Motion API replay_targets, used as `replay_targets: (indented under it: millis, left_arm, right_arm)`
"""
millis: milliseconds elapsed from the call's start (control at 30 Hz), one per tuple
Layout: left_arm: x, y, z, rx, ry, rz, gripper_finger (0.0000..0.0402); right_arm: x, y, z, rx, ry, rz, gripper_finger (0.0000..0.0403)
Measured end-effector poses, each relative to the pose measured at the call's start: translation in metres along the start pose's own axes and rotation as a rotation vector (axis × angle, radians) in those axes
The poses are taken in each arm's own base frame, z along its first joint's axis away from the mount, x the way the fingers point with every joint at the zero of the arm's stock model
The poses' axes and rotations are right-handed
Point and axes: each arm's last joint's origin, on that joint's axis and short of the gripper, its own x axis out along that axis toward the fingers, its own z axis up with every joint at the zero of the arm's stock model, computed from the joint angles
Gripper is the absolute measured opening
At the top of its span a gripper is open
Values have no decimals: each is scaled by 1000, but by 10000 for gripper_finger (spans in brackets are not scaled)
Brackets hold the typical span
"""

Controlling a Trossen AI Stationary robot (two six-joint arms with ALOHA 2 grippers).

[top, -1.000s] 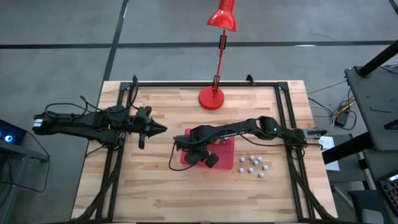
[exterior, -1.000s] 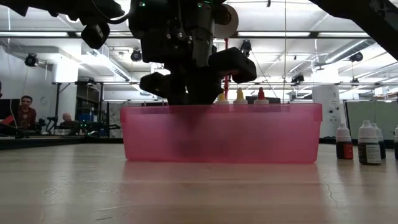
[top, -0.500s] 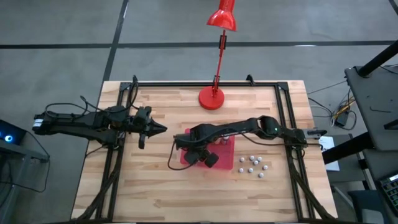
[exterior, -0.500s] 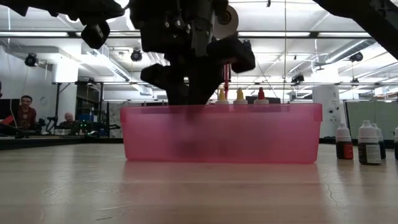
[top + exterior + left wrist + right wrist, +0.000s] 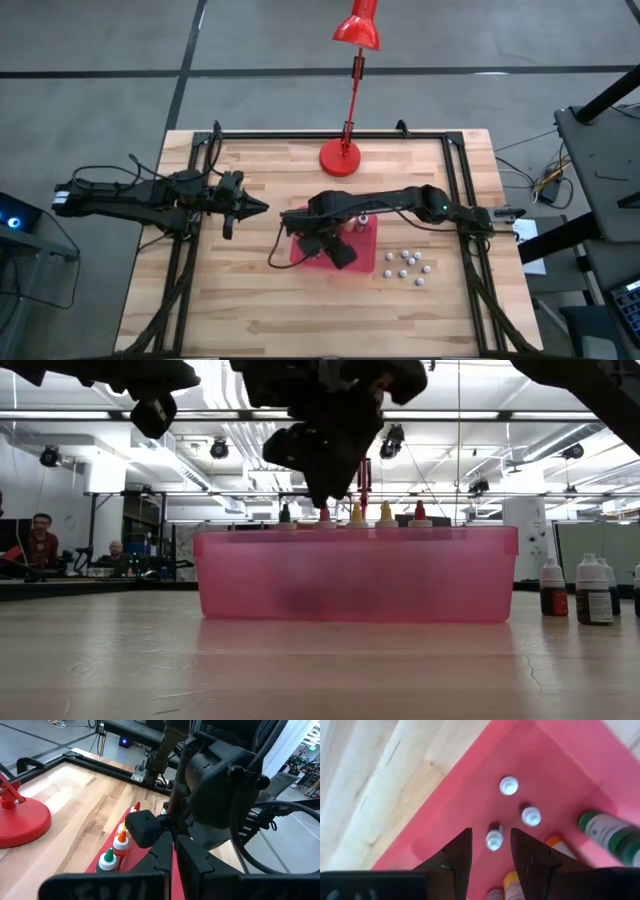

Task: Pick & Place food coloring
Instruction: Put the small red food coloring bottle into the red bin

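High view: right gripper (image 5: pixel 322 243) hangs over the red tray (image 5: pixel 366 262), above its left half, fingers apart and nothing between them. In the right wrist view the two dark fingers (image 5: pixel 457 854) straddle empty air straight above a small bottle (image 5: pixel 493 839) standing on the tray floor; several more food coloring bottles (image 5: pixel 530 815) stand just beside it, all inside the tray and clear of its walls. In the low view the gripper sits above the tray's rim line, not touching it, and coloured caps (image 5: pixel 386 513) (red, yellow, orange, one dark) poke up over the back wall in a row. More bottles (image 5: pixel 593 590) stand on the table right of the tray, well apart from it; from above they read as a loose cluster of pale dots (image 5: pixel 407 264) between the tray and the right frame rail. Left gripper (image 5: pixel 256 207) is closed and empty, parked at the left side of the wooden table (image 5: pixel 250 300), near the tray's left edge but apart from it. Red lamp (image 5: pixel 341 157) base sits at the back edge, behind the tray. Open wood along the whole front strip and the front-left corner; black frame rails run along both sides and the back.
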Motion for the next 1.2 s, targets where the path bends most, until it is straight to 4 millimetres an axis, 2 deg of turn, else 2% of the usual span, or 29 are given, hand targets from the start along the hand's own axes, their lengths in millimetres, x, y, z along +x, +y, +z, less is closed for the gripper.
replay_targets:
  millis: [167, 367, 567, 933, 1200]
  left_arm:
    - [0, 0, 0, 0, 0, 0, 0]
    - [0, 0, 0, 0, 0, 0, 0]
    - [0, 0, 0, 0, 0, 0, 0]
    - [0, 0, 0, -16, -1, 0, 0]
    - [0, 0, 0, -22, -1, 0, 0]
  right_arm:
    - [-7, 6, -5, 82, 37, 19, 123]
    - [-20, 14, -10, 100, 48, 24, 123]
    - [-45, 24, -15, 142, -4, 1, 123]
    - [-97, 58, -27, 172, -121, -42, 120]
    - [-110, 84, -37, 211, -130, -38, 106]
